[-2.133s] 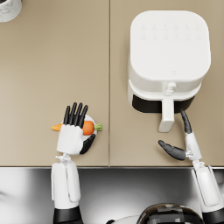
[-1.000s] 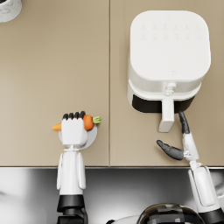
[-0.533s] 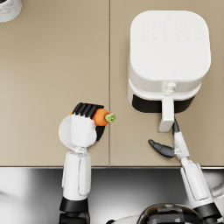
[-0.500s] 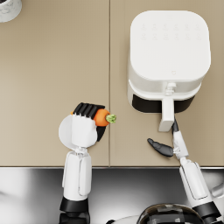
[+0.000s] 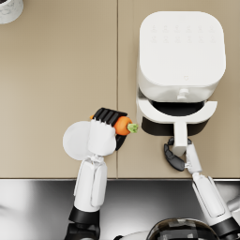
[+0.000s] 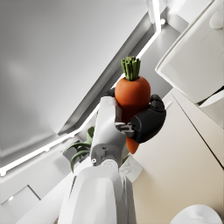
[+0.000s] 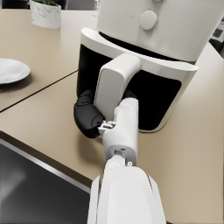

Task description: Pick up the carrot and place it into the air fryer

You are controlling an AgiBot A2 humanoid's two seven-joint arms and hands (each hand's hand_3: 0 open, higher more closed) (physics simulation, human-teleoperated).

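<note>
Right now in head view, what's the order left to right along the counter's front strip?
White plate → left hand → carrot → air fryer drawer handle, with the right hand at it.

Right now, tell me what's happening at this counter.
The left hand holds the carrot above the counter, leafy end pointing toward the air fryer. The right hand is at the handle of the fryer's drawer, which stands partly pulled out. The carrot is not in the drawer yet. A white plate lies under the left hand.
</note>
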